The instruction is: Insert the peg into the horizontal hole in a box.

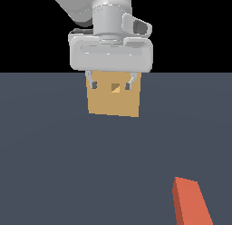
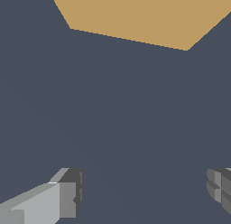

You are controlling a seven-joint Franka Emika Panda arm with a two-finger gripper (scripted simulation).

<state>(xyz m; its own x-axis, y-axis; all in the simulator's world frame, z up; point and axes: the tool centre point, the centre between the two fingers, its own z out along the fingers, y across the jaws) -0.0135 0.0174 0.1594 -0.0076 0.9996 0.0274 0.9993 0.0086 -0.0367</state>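
A tan box [image 1: 113, 101] stands on the dark floor in the middle of the exterior view, and the small square hole [image 1: 115, 87] shows in its face. My gripper [image 1: 111, 85] hangs open in front of the box's upper part, with nothing between its fingers. The orange-red end of the peg [image 1: 190, 202] lies on the floor at the lower right of the exterior view, far from the gripper; its other half is cut off by the frame edge. In the wrist view the box [image 2: 144, 15] shows as a tan slab, and both fingertips [image 2: 67, 198] stand wide apart.
A dark grey-blue floor [image 1: 59, 151] spreads around the box and peg. Behind the floor's far edge the background is black.
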